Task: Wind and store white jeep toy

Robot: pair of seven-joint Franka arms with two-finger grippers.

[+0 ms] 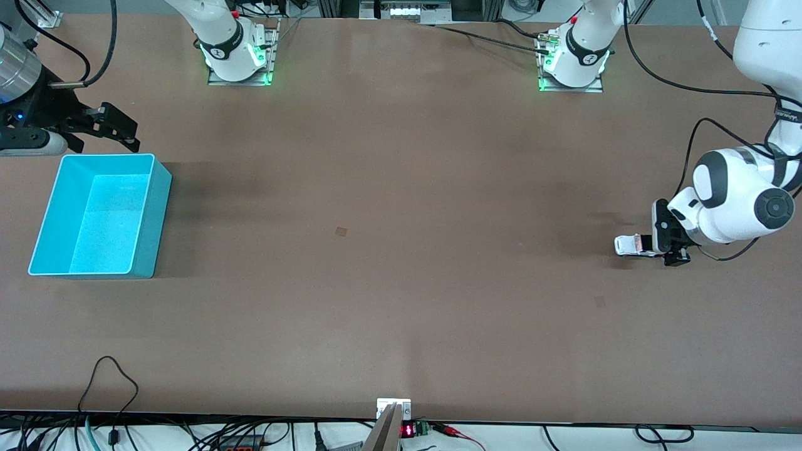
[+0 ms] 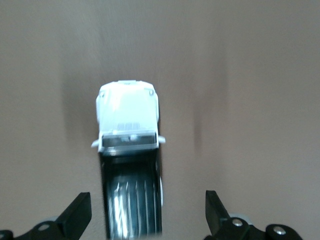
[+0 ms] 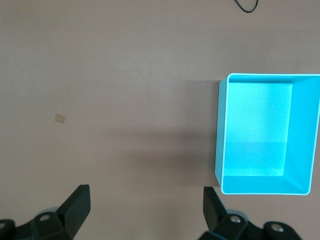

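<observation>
Brown and matte, the table (image 1: pixel 401 250) ran the full width of the front view, with cables trailing along its nearer edge and the two arm bases bolted along the edge farthest from the camera. At the left arm's end of it sat the jeep (image 1: pixel 631 245), a small white toy with a black roof, resting on its wheels on the bare surface. The left gripper (image 1: pixel 651 245) was down low at the jeep, its black fingers on either side of the roof end. From the left wrist view the fingers (image 2: pixel 76 214) stood wide apart, one on each side of the jeep (image 2: pixel 128 120), with clear gaps between them and its body, so nothing was gripped; the toy's white bonnet pointed away from the wrist and its black roof lay between the fingertips.

At the right arm's end of the table stood the turquoise bin (image 1: pixel 150 219), open at the top, with nothing visible inside, well apart from the jeep. The right gripper (image 1: pixel 122 131) hung in the air just by the bin's edge farthest from the camera, waiting, its fingers spread wide and holding nothing. Its wrist view showed the fingers (image 3: pixel 75 210) parted over bare table, with the bin (image 3: pixel 222 150) off to one side and a small pale mark (image 3: pixel 60 118) on the surface
</observation>
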